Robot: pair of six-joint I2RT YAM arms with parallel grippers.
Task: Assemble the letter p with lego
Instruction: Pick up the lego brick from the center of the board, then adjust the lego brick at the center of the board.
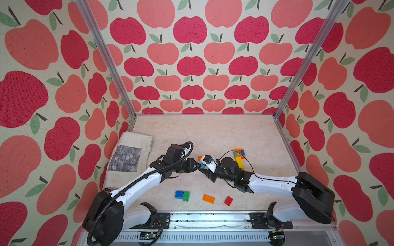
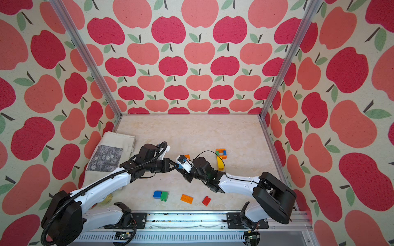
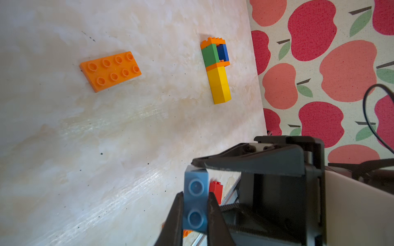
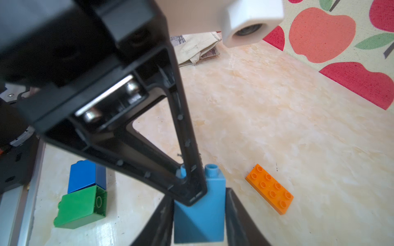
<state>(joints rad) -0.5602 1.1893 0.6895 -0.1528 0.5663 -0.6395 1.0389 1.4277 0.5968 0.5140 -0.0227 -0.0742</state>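
Backdrop: cloth-textured walls printed with red and coral apples, aluminium corner posts, and a glossy cream marbled tabletop (image 1: 213,132).

Top views. Both show a folded cloth (image 1: 128,157) lying by the left wall. Two white-and-black arms meet mid-table, with the left gripper (image 1: 197,166) and right gripper (image 1: 205,170) tip to tip. A light blue brick (image 1: 200,165) sits between them. Toward the far right a partial build (image 1: 239,156) lies flat: orange plates enclosing green and blue, with a yellow stem. Along the near edge are a blue brick (image 1: 179,193) touching a green brick (image 1: 186,196), then a near orange plate (image 1: 208,198) and a red brick (image 1: 228,200), well apart. A far orange plate (image 1: 200,157) peeks out behind the grippers, mostly hidden.

Left wrist view. Only this view shows the left gripper's black tapered fingers (image 3: 214,213) clamped on the long sides of the light blue brick (image 3: 196,204), whose two round studs face the lens. One right-gripper finger (image 3: 251,164) lies against the brick's end. The far orange plate (image 3: 109,71) appears whole, thin, with eight studs.

Right wrist view. Only this view shows both right-gripper fingers (image 4: 238,221) flanking the brick's ends, close against it. Whether they press or have slackened cannot be told. A left-gripper finger (image 4: 187,161) crosses between the studs. The green brick (image 4: 81,204) shows its hollow underside and is joined to the blue brick.
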